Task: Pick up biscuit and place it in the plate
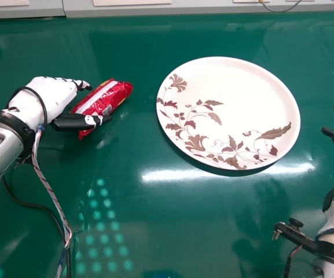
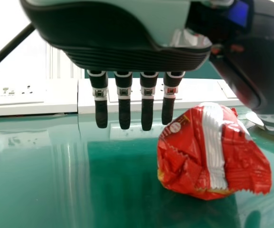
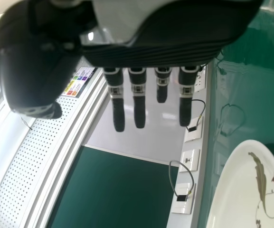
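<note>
And here the red biscuit packet is being borne by the green table, well to the left of the plate, with the left hand being held right at it, fingers straight, nothing gripped. A grasp round the packet's middle is being called for: thumb and fingers to be closed evenly, lightly enough for the biscuit to be spared, then a clear lift over the plate's rim and a low release. The packet's near end is being partly covered by the thumb in the head view, so whether it is being touched cannot be told. The right hand, its fingers extended and unladen, is being cut off by the head view's right edge.
</note>
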`<control>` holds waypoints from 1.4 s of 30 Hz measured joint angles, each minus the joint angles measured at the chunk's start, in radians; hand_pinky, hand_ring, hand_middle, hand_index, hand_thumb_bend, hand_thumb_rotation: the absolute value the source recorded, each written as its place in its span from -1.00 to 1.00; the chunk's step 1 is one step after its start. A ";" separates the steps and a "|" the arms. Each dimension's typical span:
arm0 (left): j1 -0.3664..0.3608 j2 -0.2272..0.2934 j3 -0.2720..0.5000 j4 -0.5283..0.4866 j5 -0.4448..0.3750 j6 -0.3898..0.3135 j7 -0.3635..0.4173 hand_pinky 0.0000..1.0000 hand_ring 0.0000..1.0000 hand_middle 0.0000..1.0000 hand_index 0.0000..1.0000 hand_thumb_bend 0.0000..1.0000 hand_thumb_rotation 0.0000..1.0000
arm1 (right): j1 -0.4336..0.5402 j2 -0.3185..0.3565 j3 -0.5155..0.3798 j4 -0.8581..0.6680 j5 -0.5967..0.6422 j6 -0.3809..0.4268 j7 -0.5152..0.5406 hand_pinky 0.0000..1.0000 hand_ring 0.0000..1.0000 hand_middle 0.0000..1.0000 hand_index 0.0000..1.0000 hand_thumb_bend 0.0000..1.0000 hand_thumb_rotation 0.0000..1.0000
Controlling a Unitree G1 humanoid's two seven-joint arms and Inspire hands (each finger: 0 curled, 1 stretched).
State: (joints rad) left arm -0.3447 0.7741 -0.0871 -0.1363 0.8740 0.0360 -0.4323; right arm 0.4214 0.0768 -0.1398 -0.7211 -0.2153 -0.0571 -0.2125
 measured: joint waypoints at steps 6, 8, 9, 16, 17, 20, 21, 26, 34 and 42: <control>-0.027 0.001 -0.026 0.009 0.038 0.036 -0.042 0.63 0.73 0.75 0.77 1.00 -0.06 | -0.003 0.000 0.000 0.000 -0.001 0.000 0.000 0.47 0.62 0.64 0.56 0.34 -0.18; -0.039 0.001 -0.035 0.024 0.045 0.040 -0.048 0.62 0.71 0.74 0.75 1.00 -0.07 | -0.003 0.000 0.000 0.000 -0.001 0.000 0.000 0.48 0.63 0.64 0.56 0.34 -0.18; -0.045 0.001 -0.042 0.034 0.045 0.038 -0.047 0.61 0.71 0.73 0.74 1.00 -0.08 | -0.003 0.000 0.000 0.000 -0.001 -0.001 0.000 0.49 0.63 0.64 0.56 0.33 -0.18; -0.100 0.000 -0.081 0.103 0.045 0.021 -0.049 0.63 0.71 0.73 0.74 1.00 -0.15 | -0.006 -0.001 0.002 0.000 0.000 -0.002 0.001 0.48 0.63 0.64 0.55 0.35 -0.19; -0.111 0.000 -0.092 0.111 0.048 0.020 -0.055 0.63 0.71 0.74 0.76 1.00 -0.07 | -0.006 -0.001 0.003 0.000 0.000 -0.002 0.001 0.48 0.63 0.64 0.55 0.36 -0.19; -0.150 0.007 -0.120 0.147 0.059 0.000 -0.067 0.64 0.72 0.74 0.77 1.00 -0.02 | -0.006 -0.001 0.004 0.000 -0.004 -0.002 0.000 0.46 0.62 0.63 0.54 0.36 -0.16; -0.163 0.011 -0.127 0.161 0.058 -0.009 -0.070 0.65 0.72 0.75 0.77 0.99 -0.03 | -0.006 -0.001 0.005 0.000 -0.006 -0.002 0.000 0.47 0.62 0.63 0.55 0.36 -0.16; -0.210 0.010 -0.138 0.218 0.028 -0.032 -0.091 0.72 0.73 0.74 0.82 0.95 -0.13 | -0.005 0.000 0.006 0.000 -0.008 -0.003 -0.001 0.48 0.63 0.63 0.55 0.38 -0.15; -0.293 0.000 -0.206 0.285 0.043 -0.044 -0.105 0.48 0.41 0.46 0.56 0.73 -0.37 | -0.004 0.000 0.019 0.000 -0.012 -0.009 -0.011 0.49 0.64 0.64 0.57 0.39 -0.17; -0.372 -0.011 -0.238 0.403 0.038 -0.092 -0.053 -0.24 -0.17 -0.04 0.04 -0.01 -1.00 | 0.003 0.002 0.029 0.000 -0.012 -0.017 -0.019 0.48 0.62 0.64 0.57 0.37 -0.15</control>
State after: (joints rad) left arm -0.7169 0.7631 -0.3256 0.2665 0.9121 -0.0558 -0.4857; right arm 0.4239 0.0789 -0.1105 -0.7209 -0.2277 -0.0742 -0.2314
